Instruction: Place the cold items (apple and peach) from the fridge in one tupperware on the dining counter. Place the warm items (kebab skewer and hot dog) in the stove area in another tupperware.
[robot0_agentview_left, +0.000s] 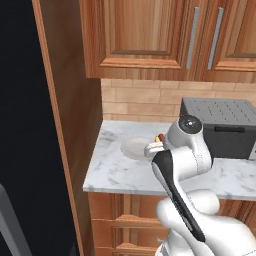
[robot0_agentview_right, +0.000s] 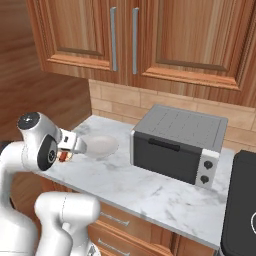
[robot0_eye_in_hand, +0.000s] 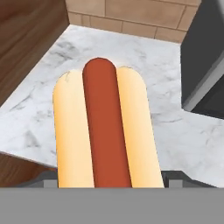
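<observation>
- The hot dog (robot0_eye_in_hand: 104, 131) sat between the claw (robot0_eye_in_hand: 107, 177) fingers, held lengthwise above the marble counter (robot0_eye_in_hand: 175, 131), near its left end.
- The claw pinched the bun's sides, its fingers standing wide.
- A pale plate (robot0_agentview_right: 100, 146) lay on the counter beside the claw.
- A grey toaster oven (robot0_agentview_right: 177, 145) stood further right, against the brick wall.

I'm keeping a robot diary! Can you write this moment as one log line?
gripper: closed on hot dog | hot dog: lifted above marble countertop | nearby: round plate, toaster oven
</observation>
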